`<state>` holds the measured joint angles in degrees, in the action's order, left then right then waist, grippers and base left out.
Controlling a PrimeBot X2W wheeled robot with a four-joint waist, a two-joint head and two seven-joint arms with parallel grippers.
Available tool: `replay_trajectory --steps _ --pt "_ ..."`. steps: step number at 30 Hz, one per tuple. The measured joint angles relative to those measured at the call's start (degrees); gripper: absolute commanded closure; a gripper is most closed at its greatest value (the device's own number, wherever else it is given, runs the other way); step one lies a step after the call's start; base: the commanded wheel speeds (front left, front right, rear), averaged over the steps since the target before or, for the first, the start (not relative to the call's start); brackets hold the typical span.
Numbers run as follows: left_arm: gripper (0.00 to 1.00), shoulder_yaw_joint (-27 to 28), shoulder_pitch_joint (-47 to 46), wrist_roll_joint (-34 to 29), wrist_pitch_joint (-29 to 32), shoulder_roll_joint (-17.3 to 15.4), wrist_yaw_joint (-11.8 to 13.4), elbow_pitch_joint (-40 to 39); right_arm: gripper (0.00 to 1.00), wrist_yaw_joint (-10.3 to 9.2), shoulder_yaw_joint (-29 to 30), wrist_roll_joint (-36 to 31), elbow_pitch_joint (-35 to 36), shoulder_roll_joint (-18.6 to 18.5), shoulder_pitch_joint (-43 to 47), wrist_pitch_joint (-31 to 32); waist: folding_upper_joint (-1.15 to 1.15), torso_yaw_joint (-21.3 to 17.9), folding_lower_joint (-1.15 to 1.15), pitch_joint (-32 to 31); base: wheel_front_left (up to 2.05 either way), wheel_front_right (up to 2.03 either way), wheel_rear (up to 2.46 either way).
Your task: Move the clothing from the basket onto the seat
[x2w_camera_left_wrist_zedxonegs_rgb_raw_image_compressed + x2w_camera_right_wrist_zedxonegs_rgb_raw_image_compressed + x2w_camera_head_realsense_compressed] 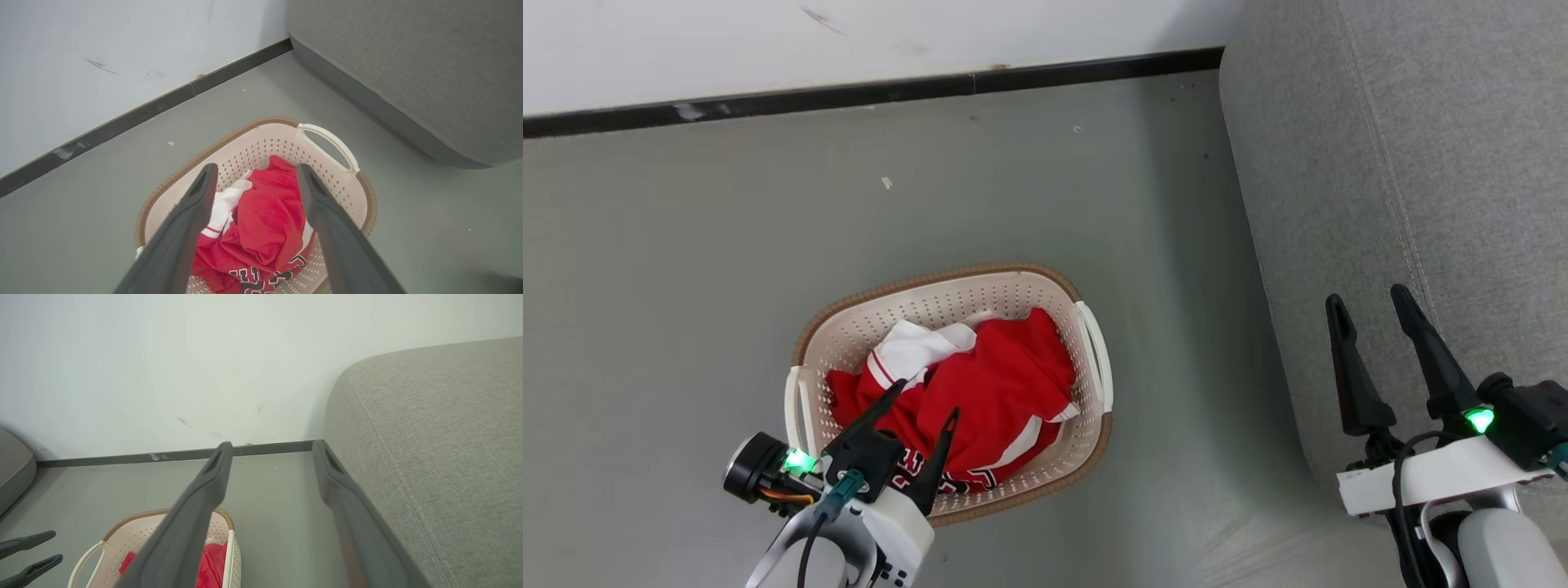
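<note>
The cream basket [1013, 286] with a brown rim stands on the grey floor, holding crumpled red clothing [1005, 392] with white panels and black-and-white lettering. My left gripper [925, 398] hovers open over the basket's near side, nothing between its fingers. The left wrist view looks down on the clothing [265, 220] inside the basket [286, 139] past the open left gripper [255, 173]. The grey seat [1421, 163] fills the right side. My right gripper [1372, 300] stands open above the seat's front edge. In the right wrist view, the right gripper [271, 448] is open, with the seat [441, 449] beside it and the basket [135, 531] below.
A white wall with a dark skirting board [849, 94] runs behind the basket. Bare grey floor [1176, 327] lies between basket and seat. Another grey cushion edge [14, 469] shows at far left in the right wrist view, where my left gripper's fingers [28, 541] also appear.
</note>
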<state>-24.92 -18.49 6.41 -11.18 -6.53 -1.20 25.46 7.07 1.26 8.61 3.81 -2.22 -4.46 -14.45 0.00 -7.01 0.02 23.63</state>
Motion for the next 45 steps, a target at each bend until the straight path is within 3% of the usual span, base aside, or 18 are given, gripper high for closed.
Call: replay_trajectory --steps 45 --pt "0.0 -1.7 -21.5 -3.9 -1.3 1.3 -1.5 14.9 0.0 0.0 -2.1 2.7 4.5 -0.1 -18.6 0.0 0.0 -7.4 0.0 24.8 0.0 0.0 0.0"
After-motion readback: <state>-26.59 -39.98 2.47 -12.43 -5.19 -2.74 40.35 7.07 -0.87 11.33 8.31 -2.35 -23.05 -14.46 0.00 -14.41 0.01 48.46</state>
